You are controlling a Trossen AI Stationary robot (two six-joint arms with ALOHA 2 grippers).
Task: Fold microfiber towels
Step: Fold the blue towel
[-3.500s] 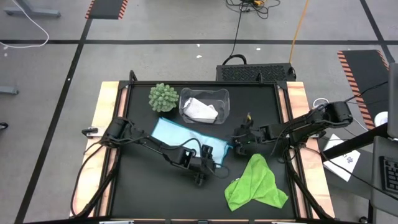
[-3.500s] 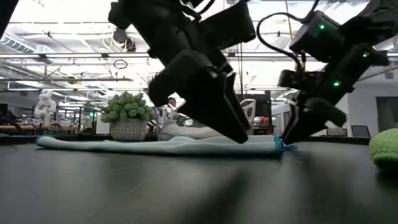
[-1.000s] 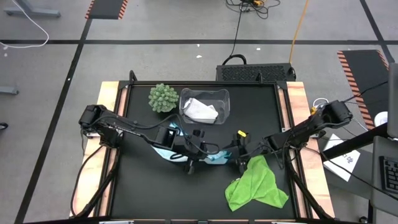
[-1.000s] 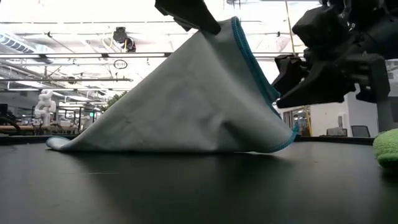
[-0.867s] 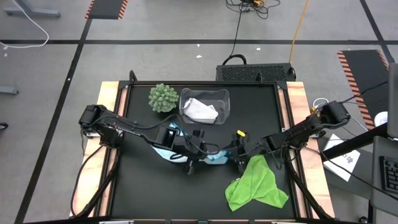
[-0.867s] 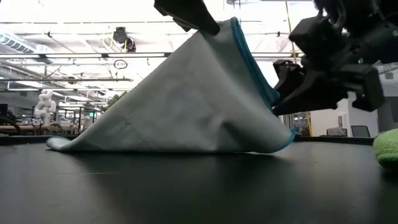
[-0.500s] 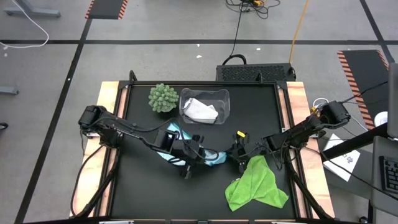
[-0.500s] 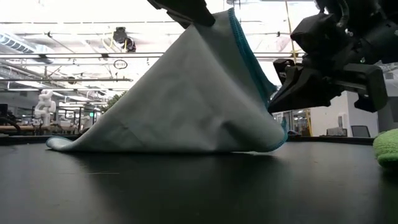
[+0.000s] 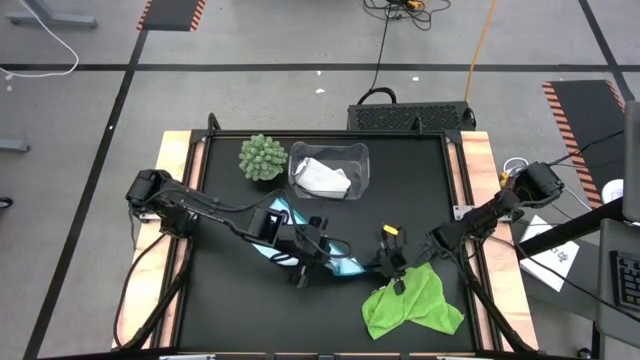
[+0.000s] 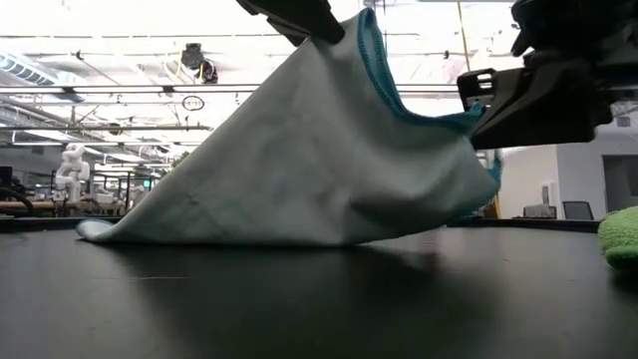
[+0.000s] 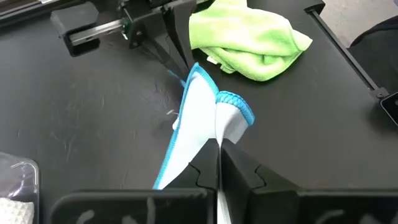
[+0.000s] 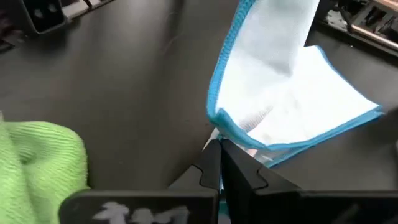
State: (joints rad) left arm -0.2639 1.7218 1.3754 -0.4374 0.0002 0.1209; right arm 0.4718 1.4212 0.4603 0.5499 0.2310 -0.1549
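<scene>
Nearest the front edge of the black table (image 9: 220, 310), on the right side, the lime green towel (image 9: 412, 303) lies in a loose crumpled heap; it also shows in the left wrist view (image 11: 249, 38) and at the right edge of the low view (image 10: 620, 236).

Just beyond it, near the middle of the table, both arms meet at the light blue towel (image 9: 345, 265). The right gripper (image 9: 392, 268) sits just beside the green towel's far left edge, its fingers pressed together on a corner of the blue towel's teal hem, as its own wrist view shows (image 12: 219, 163). The left gripper (image 9: 308, 262) is to its left, jaws likewise clamped on the cloth, with the pinched edge running between its fingers (image 11: 239, 174). In the low view the light blue towel (image 10: 299, 170) rises like a tent: its left end rests on the table, its top edge is held high by the left gripper (image 10: 299, 18), and its right corner is lifted off the surface by the right gripper (image 10: 533, 100).

Farther back, a clear plastic bin (image 9: 330, 170) holds the white towel (image 9: 322, 178). Just to its left stands the round green spiky plant (image 9: 262, 157).
</scene>
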